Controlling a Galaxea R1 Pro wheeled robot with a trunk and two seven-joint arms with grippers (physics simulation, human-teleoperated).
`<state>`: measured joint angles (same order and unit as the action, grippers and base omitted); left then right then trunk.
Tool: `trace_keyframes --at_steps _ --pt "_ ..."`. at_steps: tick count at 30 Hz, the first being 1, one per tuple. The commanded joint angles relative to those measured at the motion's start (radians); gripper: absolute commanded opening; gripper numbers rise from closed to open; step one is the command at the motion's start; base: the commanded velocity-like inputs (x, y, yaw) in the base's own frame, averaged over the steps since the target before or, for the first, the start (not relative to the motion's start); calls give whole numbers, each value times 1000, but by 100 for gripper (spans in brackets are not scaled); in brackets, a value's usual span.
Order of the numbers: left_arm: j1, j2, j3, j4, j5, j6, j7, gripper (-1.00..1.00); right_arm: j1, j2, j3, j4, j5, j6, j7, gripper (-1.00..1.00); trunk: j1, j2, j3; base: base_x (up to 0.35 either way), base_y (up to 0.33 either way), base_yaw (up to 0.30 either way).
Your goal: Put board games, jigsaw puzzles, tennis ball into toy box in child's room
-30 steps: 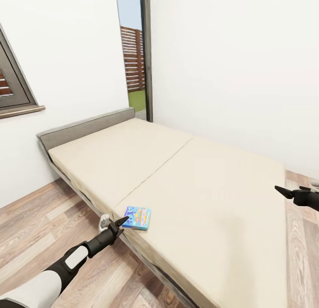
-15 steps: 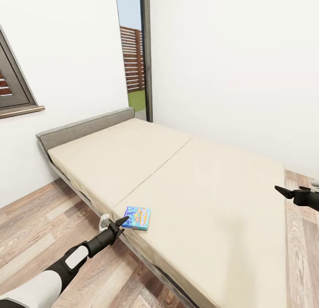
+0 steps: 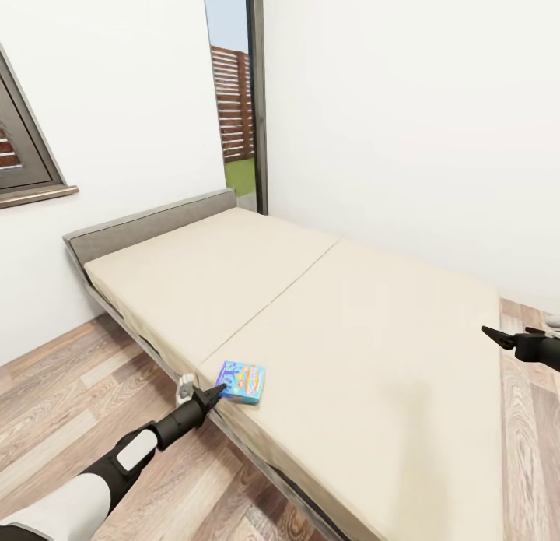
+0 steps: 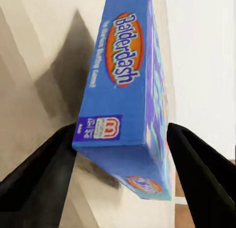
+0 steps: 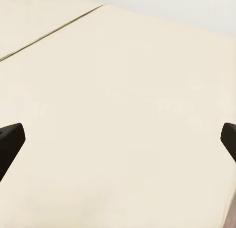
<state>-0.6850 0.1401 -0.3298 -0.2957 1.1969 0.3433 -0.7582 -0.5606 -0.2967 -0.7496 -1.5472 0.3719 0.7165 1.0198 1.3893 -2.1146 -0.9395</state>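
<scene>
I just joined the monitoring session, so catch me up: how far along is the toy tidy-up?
Nothing looks finished from here. In hand: the left gripper is at the blue board game near the bed edge, its fingers closed on the box. Left: lifting it and boxing it. The right gripper hangs open over the mattress.

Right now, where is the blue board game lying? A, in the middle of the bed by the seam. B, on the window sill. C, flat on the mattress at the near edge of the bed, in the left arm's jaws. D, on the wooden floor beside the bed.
C: the board game lies flat at the mattress edge of the bed, with the left gripper at its corner, jaws closed on the box.
</scene>
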Motion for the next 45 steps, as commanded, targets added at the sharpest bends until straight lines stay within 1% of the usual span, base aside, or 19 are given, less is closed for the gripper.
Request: trace_keyframes --at_steps 1,13,16,22,25,30,36,38,40,41,45 --pt "-1 1 -4 -1 10 8 -4 -100 -1 0 -2 -1 9 4 9 100 0 0 -1 0 0 0" --pt "-1 0 -5 -6 9 7 -11 -100 2 2 -2 -7 9 4 10 100 0 0 -1 0 0 0" --pt "-1 0 -7 -26 9 6 -25 -100 8 2 -1 -9 9 4 10 100 0 0 -1 0 0 0" --pt "6 0 -13 -87 1 8 -79 -100 13 3 -1 -10 9 3 10 100 0 0 -1 0 0 0" --pt "12 1 -15 -141 -1 13 -89 -100 14 4 -1 -10 9 3 9 100 0 0 -1 0 0 0" --pt "14 -2 -17 -158 -2 14 -89 -100 14 4 0 -10 9 3 9 100 0 0 -1 0 0 0" --pt "14 -18 -18 -163 -2 16 -86 -100 16 4 0 -10 9 2 10 100 0 0 -1 0 0 0" --pt "15 -31 -19 -173 -3 17 -83 -100 18 3 0 -9 10 0 10 100 0 0 -1 0 0 0" --pt "26 -20 -32 -171 -2 23 -96 -100 6 -7 -12 0 6 -5 -2 100 0 0 -1 0 0 0" --pt "32 -15 -32 -170 -1 23 -101 -100 1 -8 -18 0 5 -5 -3 100 0 0 -1 0 0 0" --pt "48 -15 -32 -170 -1 23 -101 -100 -4 -8 -40 0 5 -5 -3 100 0 0 -1 0 0 0"
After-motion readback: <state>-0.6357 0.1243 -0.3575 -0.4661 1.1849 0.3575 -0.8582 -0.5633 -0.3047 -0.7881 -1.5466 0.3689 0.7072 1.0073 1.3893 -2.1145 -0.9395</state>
